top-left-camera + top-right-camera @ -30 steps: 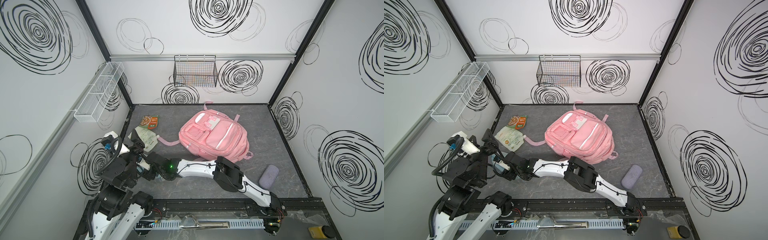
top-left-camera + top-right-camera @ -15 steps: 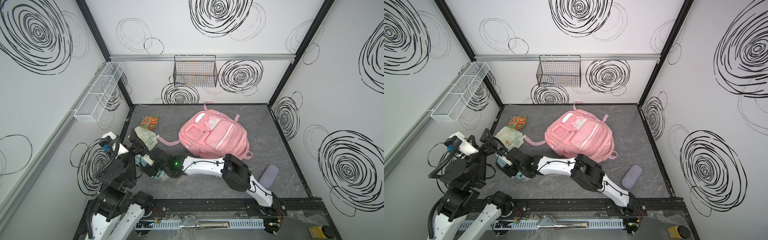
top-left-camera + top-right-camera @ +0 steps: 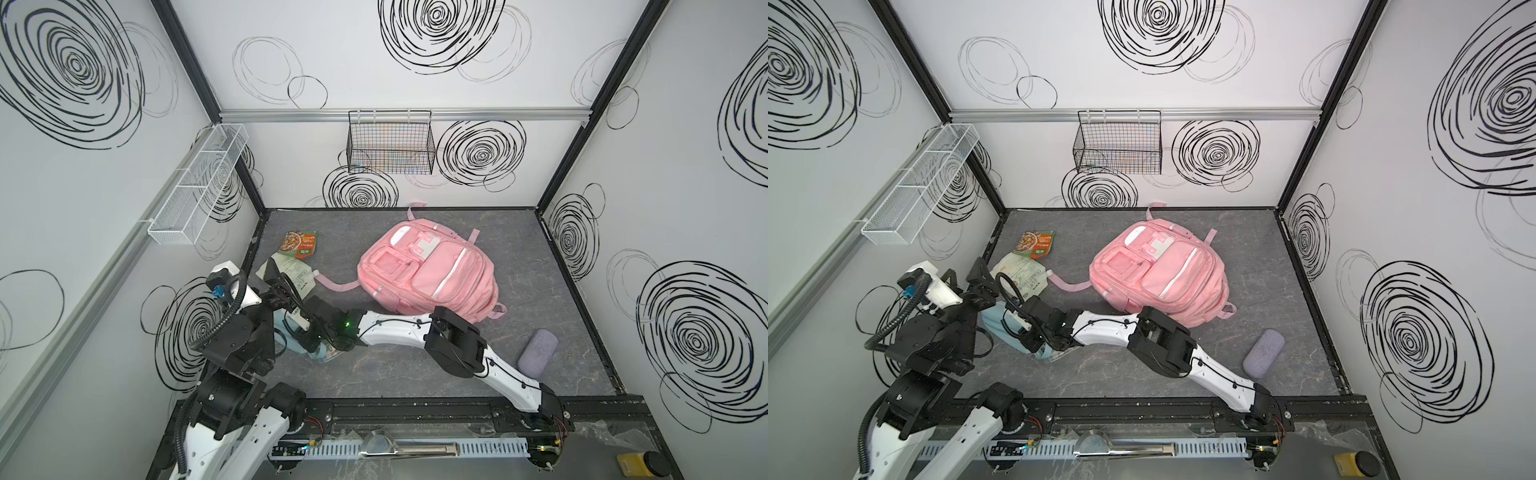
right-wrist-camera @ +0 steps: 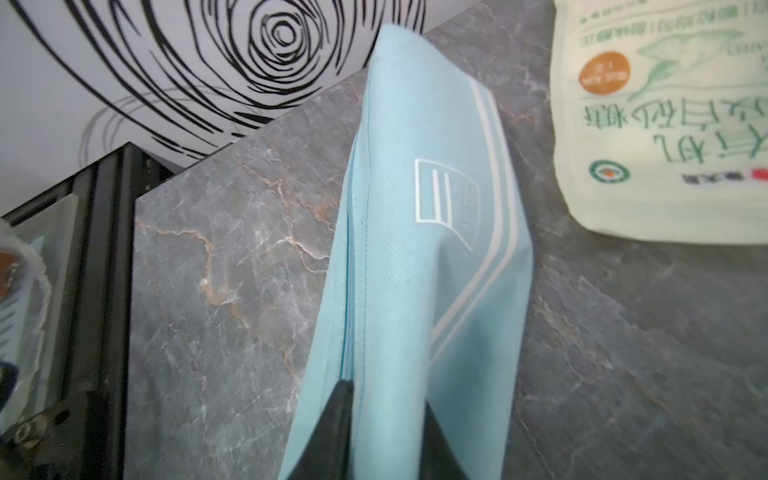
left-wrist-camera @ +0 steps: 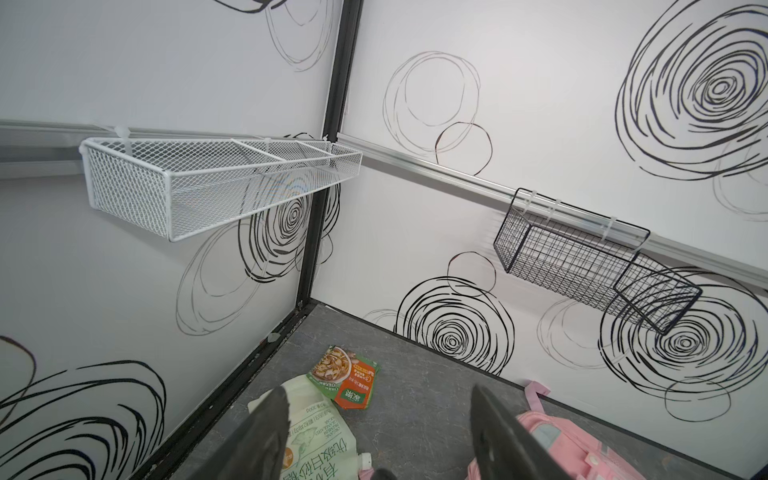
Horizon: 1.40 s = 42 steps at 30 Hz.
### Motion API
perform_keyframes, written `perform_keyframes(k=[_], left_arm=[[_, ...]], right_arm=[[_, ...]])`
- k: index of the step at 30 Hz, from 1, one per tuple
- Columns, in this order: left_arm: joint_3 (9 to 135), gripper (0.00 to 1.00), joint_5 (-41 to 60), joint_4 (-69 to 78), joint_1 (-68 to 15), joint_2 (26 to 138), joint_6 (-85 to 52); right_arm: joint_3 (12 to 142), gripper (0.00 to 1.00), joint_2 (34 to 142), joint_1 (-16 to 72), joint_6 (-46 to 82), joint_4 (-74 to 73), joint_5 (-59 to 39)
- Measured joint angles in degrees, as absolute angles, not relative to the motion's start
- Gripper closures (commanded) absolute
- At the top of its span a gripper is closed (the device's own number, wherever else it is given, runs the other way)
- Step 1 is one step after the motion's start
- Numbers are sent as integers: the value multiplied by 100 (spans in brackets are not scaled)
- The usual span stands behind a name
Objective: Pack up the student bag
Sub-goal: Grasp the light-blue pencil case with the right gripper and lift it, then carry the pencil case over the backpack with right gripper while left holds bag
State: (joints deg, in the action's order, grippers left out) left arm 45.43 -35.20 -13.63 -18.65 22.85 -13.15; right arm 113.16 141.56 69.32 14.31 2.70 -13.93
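Several items outside bag [image 3: 428, 278]; none packed, it seems. Near worktop's [image 3: 415, 374] front-left corner right gripper [image 4: 386, 399] pinches pouch [image 4: 415, 249]; left gripper [image 5: 378, 395] spread, empty; packet [image 3: 300, 243], sachet [image 3: 297, 276], case [image 3: 537, 351] untouched.

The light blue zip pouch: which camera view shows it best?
The right wrist view: the light blue zip pouch is close, with zip seam, white stripes and logo clear, its end pinched in the right gripper. In both top views the arms cover most of the pouch. The left wrist view does not show it.
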Motion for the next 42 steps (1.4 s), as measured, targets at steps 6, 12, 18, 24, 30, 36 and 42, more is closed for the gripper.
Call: perform_keyframes(k=[6,12,18,24,30,36,42], left_arm=[[4672,32,-3529,-1361,-1876,2432,-1057],[5231,40,-3299,-1308,-1933,2740,-657],[5693,46,-2176,-1186,-1973,3312,-740],[5935,39,-1264,-1004,-2982,4928,-1122],[6501,39,-941,-902,-4788,7310,-1096],[7747,40,-322,-1059,-5002,9365,-1369],[9255,37,-5,-1525,-5120,10923,-1485]], right_arm=[[11246,100,13856,6687,1800,235,-1944],[9983,100,12191,6160,2215,-287,-2200],[7789,100,9327,5190,2410,-1120,-1883],[5564,100,6372,3905,2521,-869,-906],[4779,100,4294,2226,2410,222,-165],[4716,100,3382,998,2248,624,126],[4309,100,2753,902,2211,598,416]])
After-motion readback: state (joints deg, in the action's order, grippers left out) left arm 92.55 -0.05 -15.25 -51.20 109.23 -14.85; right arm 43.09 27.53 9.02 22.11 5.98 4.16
